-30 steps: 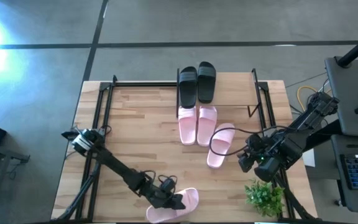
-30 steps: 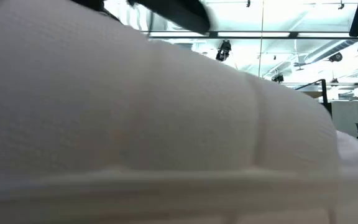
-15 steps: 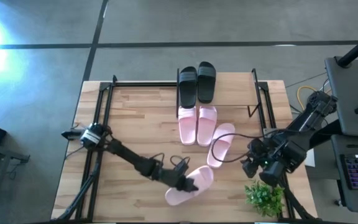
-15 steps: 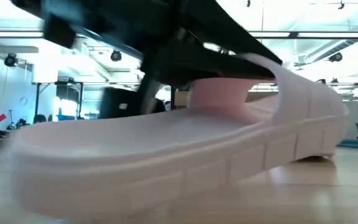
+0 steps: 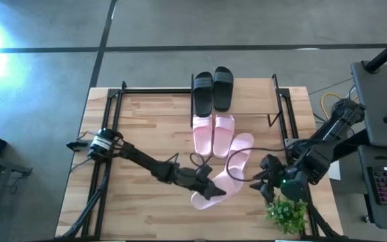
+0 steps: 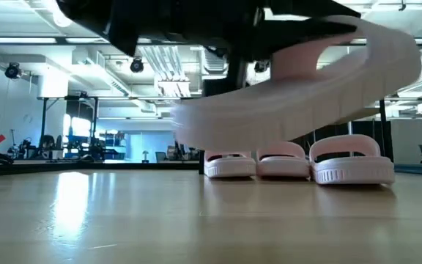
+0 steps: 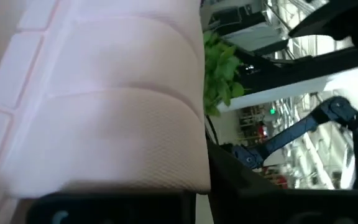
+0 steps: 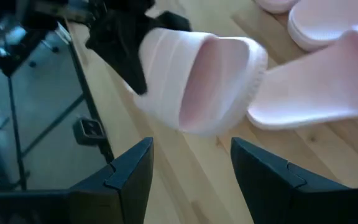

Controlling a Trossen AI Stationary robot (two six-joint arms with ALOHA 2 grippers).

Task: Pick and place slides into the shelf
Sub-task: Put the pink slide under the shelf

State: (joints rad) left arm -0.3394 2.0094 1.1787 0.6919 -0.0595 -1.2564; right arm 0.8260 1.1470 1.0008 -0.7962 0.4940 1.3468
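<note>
From above, the light wooden table top [image 5: 146, 134] sits on a grey floor [image 5: 180, 27], with thin black bars of the low shelf [image 5: 200, 89] along its far edge. Two black slip-on slides [image 5: 213, 91] lie side by side at the far edge. Two pale pink slides [image 5: 213, 133] touch them just in front, and a third pink slide [image 5: 239, 149] lies tilted beside those. The left gripper [image 5: 213, 190] is clamped on a fourth pale pink slide [image 5: 219, 186] near the middle front of the table. The right gripper [image 5: 261, 183] hangs near a small green plant [image 5: 285, 213] at the front right corner. The left half of the wood is bare.

From table height, the held slide [image 6: 299, 88] hangs in the air, tilted, above the wood. Three pink slides stand in a row behind. A big bright room with ceiling lights lies beyond.

The left wrist camera shows the pink slide very close, with the plant behind it.

The right wrist camera shows the right gripper's fingers [image 8: 129, 174] apart, holding nothing, with the held slide and the table's edge ahead.
</note>
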